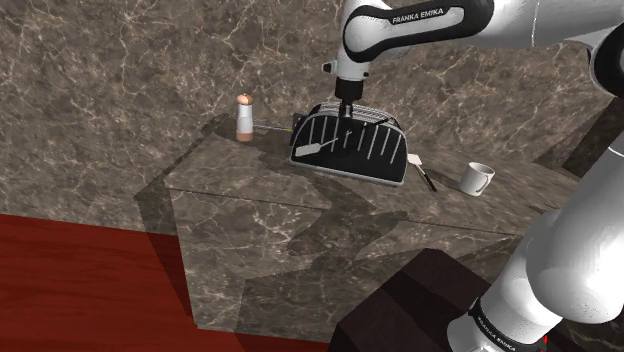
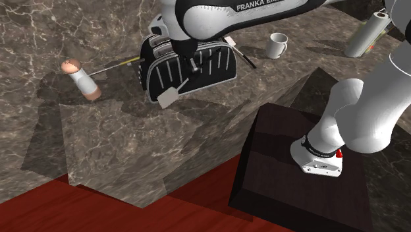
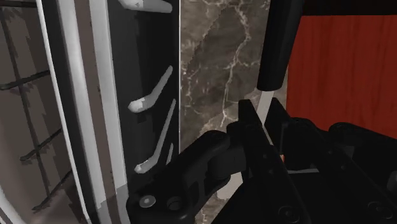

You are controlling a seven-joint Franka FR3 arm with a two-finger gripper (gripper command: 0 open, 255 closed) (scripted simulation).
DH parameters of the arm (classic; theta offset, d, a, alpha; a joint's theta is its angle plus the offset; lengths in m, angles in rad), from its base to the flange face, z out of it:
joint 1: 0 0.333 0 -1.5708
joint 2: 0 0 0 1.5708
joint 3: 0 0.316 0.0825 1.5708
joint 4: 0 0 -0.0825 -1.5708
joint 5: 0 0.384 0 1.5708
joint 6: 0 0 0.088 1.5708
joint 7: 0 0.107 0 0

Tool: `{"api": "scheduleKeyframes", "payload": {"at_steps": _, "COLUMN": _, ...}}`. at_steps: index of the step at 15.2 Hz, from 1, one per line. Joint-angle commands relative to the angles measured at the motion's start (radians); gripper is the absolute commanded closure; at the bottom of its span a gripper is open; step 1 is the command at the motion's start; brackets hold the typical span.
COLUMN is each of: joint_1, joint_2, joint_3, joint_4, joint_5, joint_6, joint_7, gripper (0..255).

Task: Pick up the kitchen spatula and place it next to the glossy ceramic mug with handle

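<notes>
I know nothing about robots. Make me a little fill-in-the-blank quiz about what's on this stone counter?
1. The mug is ____ in colour.
2. In the shoulder view, the shaker stands to the ____ of the toaster.
3. The hand hangs over the ____, not over the mug.
4. The floor beside the counter is ____.

Missing words: white; left; toaster; red.
</notes>
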State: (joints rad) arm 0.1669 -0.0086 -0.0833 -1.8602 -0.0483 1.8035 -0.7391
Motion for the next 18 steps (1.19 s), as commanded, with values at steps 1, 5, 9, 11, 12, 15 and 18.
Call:
{"api": "scheduleKeyframes", "payload": {"at_steps": 1, "joint_1": -0.017, "joint_2": -0.055, "joint_3": -0.017, "joint_4": -0.064, "joint_5": -0.007, "joint_6": 0.011, "joint_7": -0.033, "gripper": 255}}
{"api": "scheduleKeyframes", "payload": {"at_steps": 5, "joint_1": -0.052, "joint_2": -0.152, "joint_3": -0.057, "joint_4": -0.171, "joint_5": -0.027, "joint_6": 0.026, "joint_7": -0.099, "gripper": 255}}
{"api": "scheduleKeyframes", "payload": {"at_steps": 9, "joint_1": -0.090, "joint_2": -0.238, "joint_3": -0.101, "joint_4": -0.259, "joint_5": -0.054, "joint_6": 0.033, "joint_7": -0.169, "gripper": 255}}
{"api": "scheduleKeyframes", "payload": {"at_steps": 11, "joint_1": -0.109, "joint_2": -0.278, "joint_3": -0.126, "joint_4": -0.297, "joint_5": -0.070, "joint_6": 0.034, "joint_7": -0.205, "gripper": 255}}
{"api": "scheduleKeyframes", "payload": {"at_steps": 12, "joint_1": -0.119, "joint_2": -0.296, "joint_3": -0.138, "joint_4": -0.313, "joint_5": -0.078, "joint_6": 0.035, "joint_7": -0.224, "gripper": 255}}
{"api": "scheduleKeyframes", "payload": {"at_steps": 15, "joint_1": -0.150, "joint_2": -0.348, "joint_3": -0.178, "joint_4": -0.357, "joint_5": -0.106, "joint_6": 0.034, "joint_7": -0.281, "gripper": 255}}
{"api": "scheduleKeyframes", "payload": {"at_steps": 18, "joint_1": -0.183, "joint_2": -0.391, "joint_3": -0.220, "joint_4": -0.391, "joint_5": -0.135, "joint_6": 0.032, "joint_7": -0.341, "gripper": 255}}
